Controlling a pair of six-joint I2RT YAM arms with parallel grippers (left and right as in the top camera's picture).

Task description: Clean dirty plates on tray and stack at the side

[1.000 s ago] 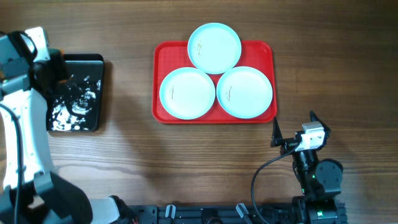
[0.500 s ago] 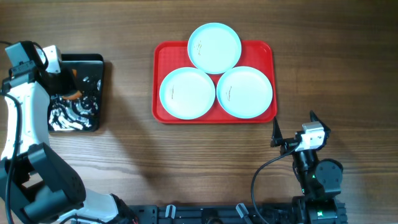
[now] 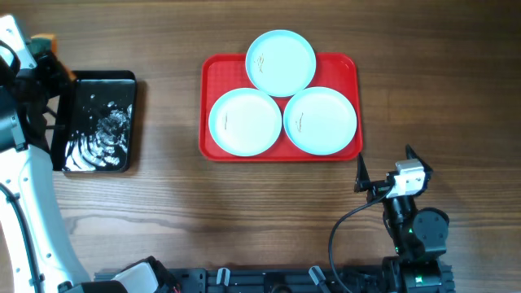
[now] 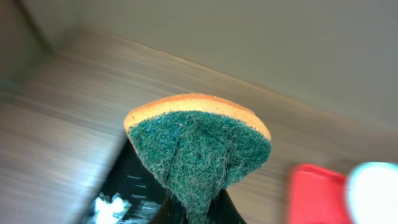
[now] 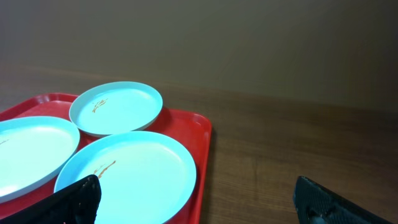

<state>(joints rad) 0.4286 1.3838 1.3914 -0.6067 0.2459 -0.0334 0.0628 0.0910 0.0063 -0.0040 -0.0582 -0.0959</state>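
overhead looks straight down; both wrist views sit low, all sharing the tray (image 3: 220, 73).

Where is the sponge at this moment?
The sponge is pinched in the left gripper, at the overhead view's far left edge, just beyond the black tray's upper-left corner, well left of the red tray.

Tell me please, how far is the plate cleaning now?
Nothing looks done: all three plates lie smudged on the red tray, none stacked aside. In hand: the left gripper is shut on a sponge near the black tray. The right gripper sits open. Remaining: wiping and stacking every plate.
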